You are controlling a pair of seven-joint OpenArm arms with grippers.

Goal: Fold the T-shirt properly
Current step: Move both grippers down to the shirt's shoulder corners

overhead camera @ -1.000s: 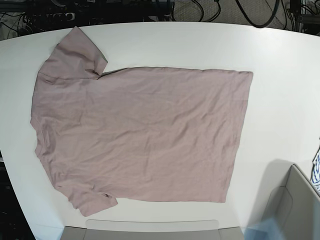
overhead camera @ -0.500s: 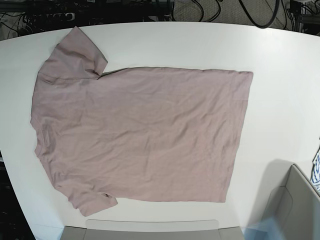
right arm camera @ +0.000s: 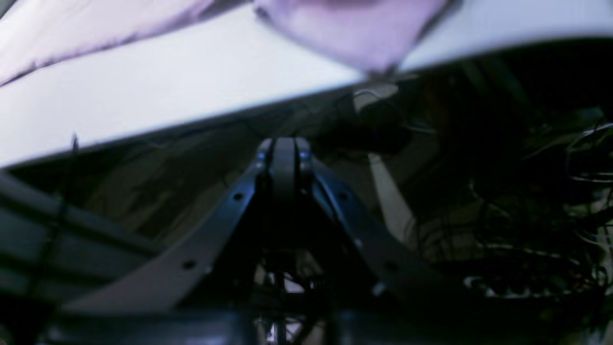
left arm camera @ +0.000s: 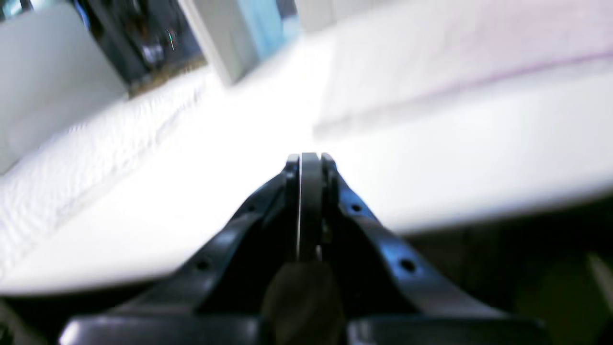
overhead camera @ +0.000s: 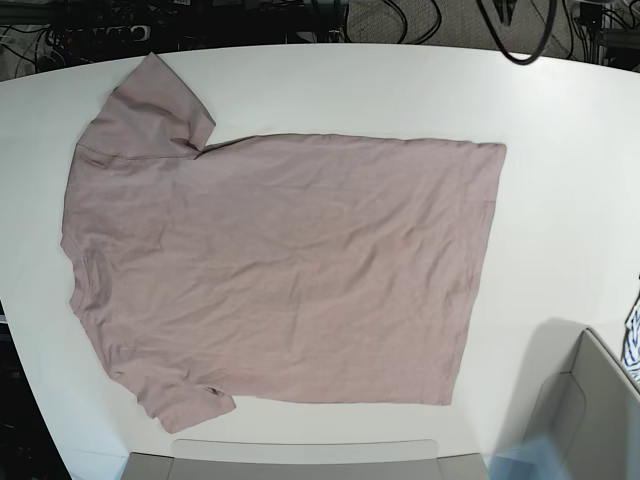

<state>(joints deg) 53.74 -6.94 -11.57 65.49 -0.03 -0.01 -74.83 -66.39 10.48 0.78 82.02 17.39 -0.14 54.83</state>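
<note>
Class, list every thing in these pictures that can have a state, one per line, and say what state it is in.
T-shirt: unfolded, spread flat on the table, lightly wrinkled, both sleeves out.
Left gripper: shut, holding nothing.
Right gripper: shut, holding nothing, off the table's edge.
Grey bin: open-topped, contents not visible.

Base view: bright, even overhead light, sharp focus; white table near overexposed, soft grey shadow at lower right beside grey bin. Curved table edge betrays wide-angle distortion. T-shirt evenly lit, wrinkles readable.

Left wrist view: heavy blur, tabletop blown out to glare, background smeared; only left gripper fairly crisp.

Right wrist view: dim, murky below table edge, soft focus throughout; right gripper dark against clutter.
</note>
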